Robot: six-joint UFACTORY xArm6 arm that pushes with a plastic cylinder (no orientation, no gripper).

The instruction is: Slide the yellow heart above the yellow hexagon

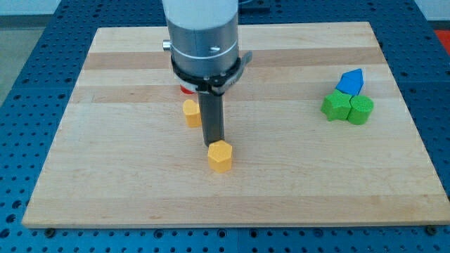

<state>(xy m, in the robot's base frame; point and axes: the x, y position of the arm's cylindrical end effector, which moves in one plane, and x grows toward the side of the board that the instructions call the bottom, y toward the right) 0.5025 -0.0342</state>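
my tip (213, 143) comes down near the middle of the wooden counter (126, 190), its end just behind and touching or nearly touching the yellow hexagon (219, 157), which sits nearer the view's bottom. the tool is a plain rod, with nothing on it to part or clamp. the yellow heart (191, 112) lies just left of the rod, farther back than the hexagon and apart from it. a bit of red block (185, 89) shows under the arm's housing, shape hidden. far right, a blue block (350, 81) touches two green blocks (348, 108) clustered together.
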